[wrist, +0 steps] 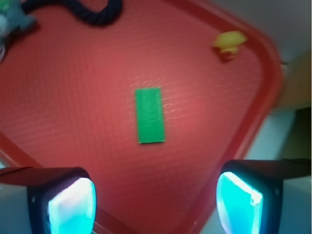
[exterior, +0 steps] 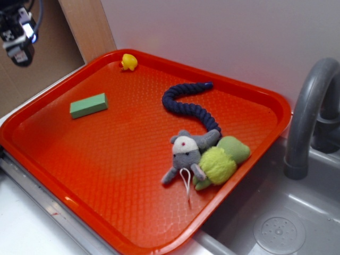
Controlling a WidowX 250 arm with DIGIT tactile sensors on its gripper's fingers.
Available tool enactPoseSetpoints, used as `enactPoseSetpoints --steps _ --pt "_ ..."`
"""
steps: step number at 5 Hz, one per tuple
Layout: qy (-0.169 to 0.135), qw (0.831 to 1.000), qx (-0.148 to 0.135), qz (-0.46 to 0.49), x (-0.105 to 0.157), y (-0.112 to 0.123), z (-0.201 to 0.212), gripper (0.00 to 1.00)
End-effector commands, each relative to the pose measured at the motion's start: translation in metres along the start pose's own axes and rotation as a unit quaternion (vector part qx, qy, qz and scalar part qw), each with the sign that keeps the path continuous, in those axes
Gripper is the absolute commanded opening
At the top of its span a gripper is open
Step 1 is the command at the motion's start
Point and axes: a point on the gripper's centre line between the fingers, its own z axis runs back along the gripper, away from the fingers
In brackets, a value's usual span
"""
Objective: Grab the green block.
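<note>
**Gripper poised high above a green block on a red tray**

A red tray (exterior: 106, 180) sits beside a grey sink (exterior: 297, 223). A navy rope toy (exterior: 188, 103), a grey plush mouse (exterior: 186, 154) and a fuzzy lime plush (exterior: 220, 162) cluster toward the sink side. The green block (exterior: 88, 105) lies flat and alone near the tray's left corner, probably leaving room to approach. A yellow duck (exterior: 128, 61) sits at the back rim. The gripper (wrist: 156, 197) hangs well above, jaws spread wide, holding and touching nothing.
</note>
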Motion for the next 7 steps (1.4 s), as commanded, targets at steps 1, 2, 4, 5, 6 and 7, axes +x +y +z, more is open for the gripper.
enactPoseSetpoints --steps 1,2,4,5,6,7 --pt "0.031 0.998 -0.054 0.028 0.008 -0.012 -0.048 1.00" --pt "0.058 0.997 -0.033 0.043 0.009 -0.009 -0.062 1.00" --pt "0.109 0.994 -0.019 0.014 0.020 -0.011 -0.112 1.00" --pt "0.135 0.990 -0.025 -0.019 0.023 -0.028 -0.134 1.00" --pt "0.147 0.989 -0.012 -0.009 0.021 -0.031 -0.140 1.00" --pt "0.143 0.990 0.010 0.012 0.019 -0.030 -0.135 0.00"
